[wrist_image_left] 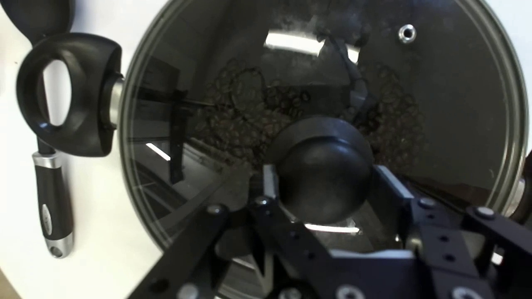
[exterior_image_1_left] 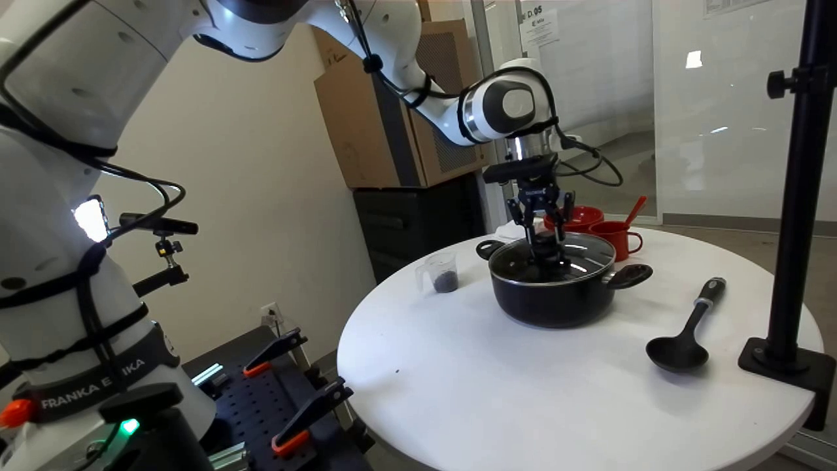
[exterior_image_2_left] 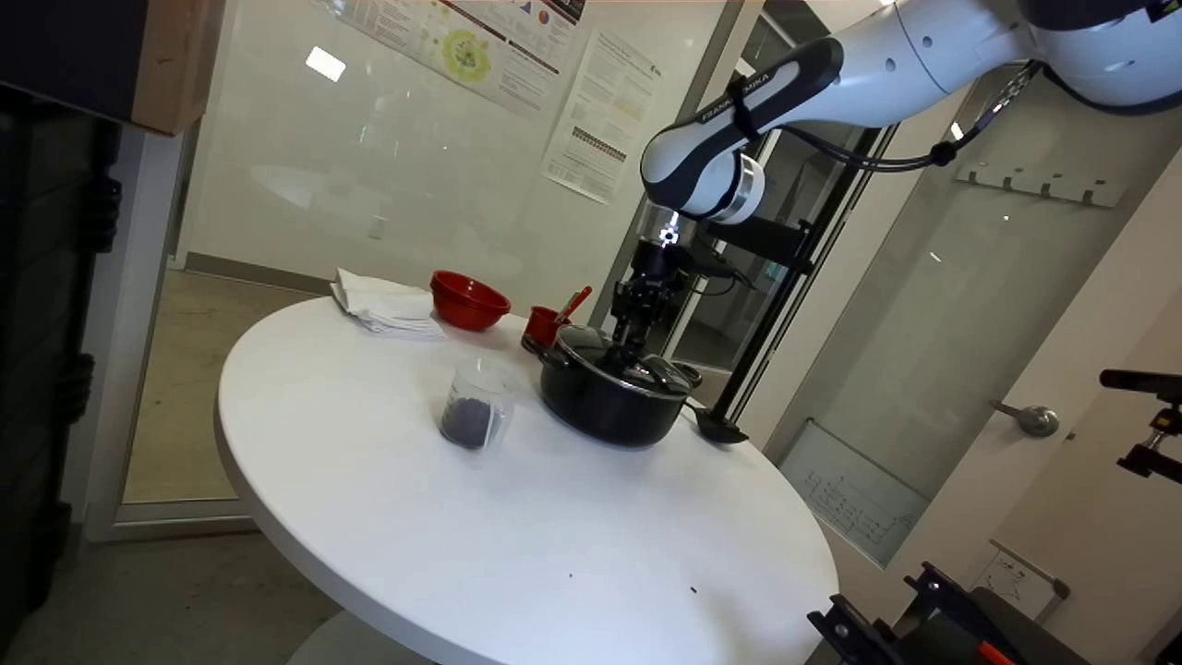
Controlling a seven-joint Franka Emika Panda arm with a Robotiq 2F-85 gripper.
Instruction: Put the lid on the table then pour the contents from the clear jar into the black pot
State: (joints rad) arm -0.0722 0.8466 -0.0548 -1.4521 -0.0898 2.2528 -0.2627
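The round glass lid (wrist_image_left: 453, 108) sits on the black pot (exterior_image_1_left: 552, 304), its metal rim lying along the pot's edge. Dark brown beans show through the glass in the wrist view. My gripper (wrist_image_left: 324, 182) points down over the middle of the lid, with one pad on either side of the black knob (wrist_image_left: 326, 178). The jaws are still closing and not yet shut on the lid's knob. The clear jar (exterior_image_2_left: 473, 416), partly filled with something dark, stands upright on the white table (exterior_image_1_left: 510, 392), beside the pot and apart from it.
Close behind the pot are a red cup (exterior_image_1_left: 611, 237) with a red utensil and a red bowl (exterior_image_2_left: 471, 300). A folded white cloth (exterior_image_2_left: 388, 307) lies near the bowl. The black ladle (exterior_image_1_left: 680, 350) rests on the table, near a black post (exterior_image_1_left: 794, 196) clamped to the edge.
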